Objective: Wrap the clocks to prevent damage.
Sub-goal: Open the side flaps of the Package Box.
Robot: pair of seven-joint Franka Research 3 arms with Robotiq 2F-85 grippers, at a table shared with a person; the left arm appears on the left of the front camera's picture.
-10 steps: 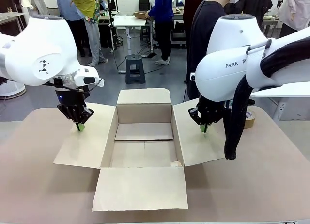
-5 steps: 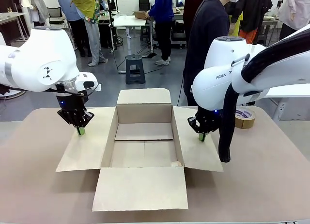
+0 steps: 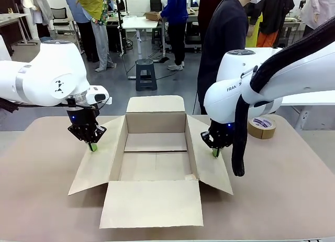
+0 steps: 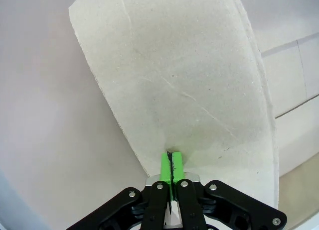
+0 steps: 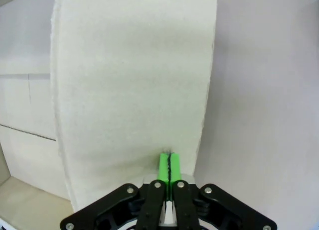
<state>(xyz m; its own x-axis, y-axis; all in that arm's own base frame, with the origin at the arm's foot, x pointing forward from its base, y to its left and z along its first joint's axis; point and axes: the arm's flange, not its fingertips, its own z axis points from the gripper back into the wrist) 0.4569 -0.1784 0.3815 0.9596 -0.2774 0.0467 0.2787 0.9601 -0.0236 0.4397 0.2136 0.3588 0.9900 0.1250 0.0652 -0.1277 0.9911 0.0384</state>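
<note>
Cardboard box point(image 3: 156, 147) open at the middle of the surface point(image 3: 42, 200), inside bare. Far flap point(image 3: 156, 103) leaning back away from the camera, near flap point(image 3: 152, 202) lying flat toward the camera, left flap point(image 3: 97, 161) and right flap point(image 3: 209, 161) both sloping down toward their outer edges.

Surface: plain tan-brown top. Tape roll point(image 3: 261, 128) lying flat to the right of the box, well apart from it.

Room: grey floor beyond the box, dark step stool point(image 3: 146, 74) behind it, white tables farther back, several people standing. One person point(image 3: 225, 37) in a dark top just behind the box's far right corner.

Left fingers point(image 3: 92, 146) pressed fully together, nothing between the green pads, tips against the left flap near its far edge. Same seen from the left wrist: pads together, tips on the flap. Right fingers point(image 3: 215, 152) likewise fully closed and empty, tips against the right flap near its far edge.

Against one second ago: both sets of fingers closer in to the box; both side flaps pushed down from nearly flat to a clear downward tilt, outer edges drawn inward. Tape roll now fully in sight, previously half hidden behind the right arm. Far and near flaps unchanged.

Writing: "FRAN" legible on the right arm housing point(image 3: 233, 87), remainder out of sight. Print on the tape roll too small to read.
</note>
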